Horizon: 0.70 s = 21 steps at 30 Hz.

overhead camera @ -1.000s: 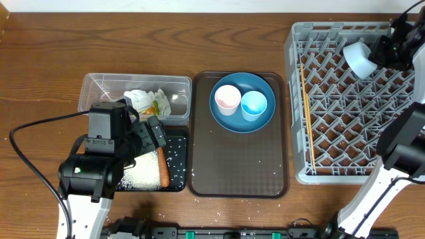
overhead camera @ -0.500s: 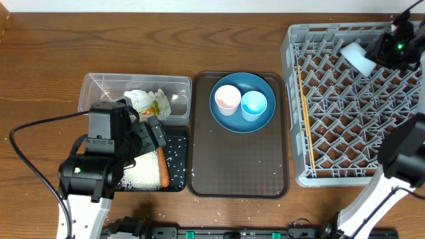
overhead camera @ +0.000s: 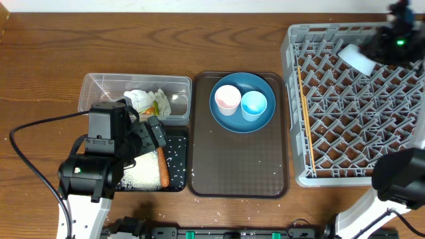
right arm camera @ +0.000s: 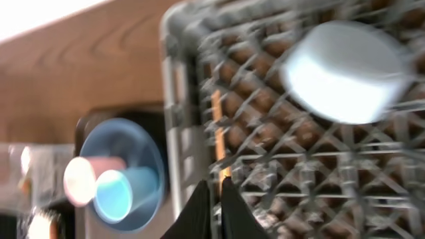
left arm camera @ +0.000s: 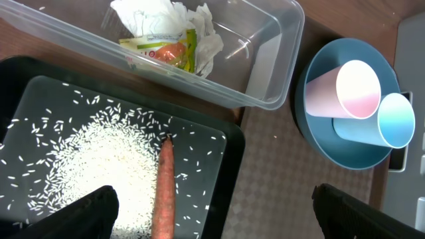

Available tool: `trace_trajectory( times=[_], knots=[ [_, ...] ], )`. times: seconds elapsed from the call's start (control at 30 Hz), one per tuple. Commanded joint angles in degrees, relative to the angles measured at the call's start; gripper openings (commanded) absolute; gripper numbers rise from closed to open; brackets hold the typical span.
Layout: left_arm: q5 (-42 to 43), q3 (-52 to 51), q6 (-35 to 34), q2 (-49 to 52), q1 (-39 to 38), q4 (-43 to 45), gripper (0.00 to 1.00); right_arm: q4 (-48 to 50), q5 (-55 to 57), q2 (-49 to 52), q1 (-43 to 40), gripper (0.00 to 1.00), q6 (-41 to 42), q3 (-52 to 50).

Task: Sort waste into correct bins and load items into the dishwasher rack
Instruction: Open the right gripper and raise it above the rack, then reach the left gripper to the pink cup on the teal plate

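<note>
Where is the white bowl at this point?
In the overhead view, the white bowl sits on the pegs near the back middle of the dishwasher rack, well to the right of the chopsticks along the rack's left edge.

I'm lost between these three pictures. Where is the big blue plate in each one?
Overhead: blue plate at centre, on the brown tray.
Left wrist: blue plate at the right edge, beside the clear tub.
Right wrist: blue plate lower left, blurred, beside the rack.
Shared landmark: the pink cup on it.
</note>
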Motion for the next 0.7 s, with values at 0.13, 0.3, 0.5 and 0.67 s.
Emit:
trace_trajectory(
  times=[0.13,0.3,0.5,0.67],
  knots=[
    [0.31,0.85,0.5,0.0,0.35,0.0,0.96,-4.28,-1.07,-0.59,9.03,0.29,-4.94,-0.04],
    [0.31,0.85,0.5,0.0,0.35,0.0,0.96,-6.01,-0.42,-0.59,11.96,0.99,-4.96,-0.04],
    [0.31,0.85,0.5,0.0,0.35,0.0,0.96,-7.41,3.04,-0.59,12.07,0.99,-4.92,-0.04],
    [0.09,0.85,0.46,0.0,0.35,1.84,0.96,-7.32,3.06,-0.59,12.09,0.99,-4.94,-0.04]
  ],
)
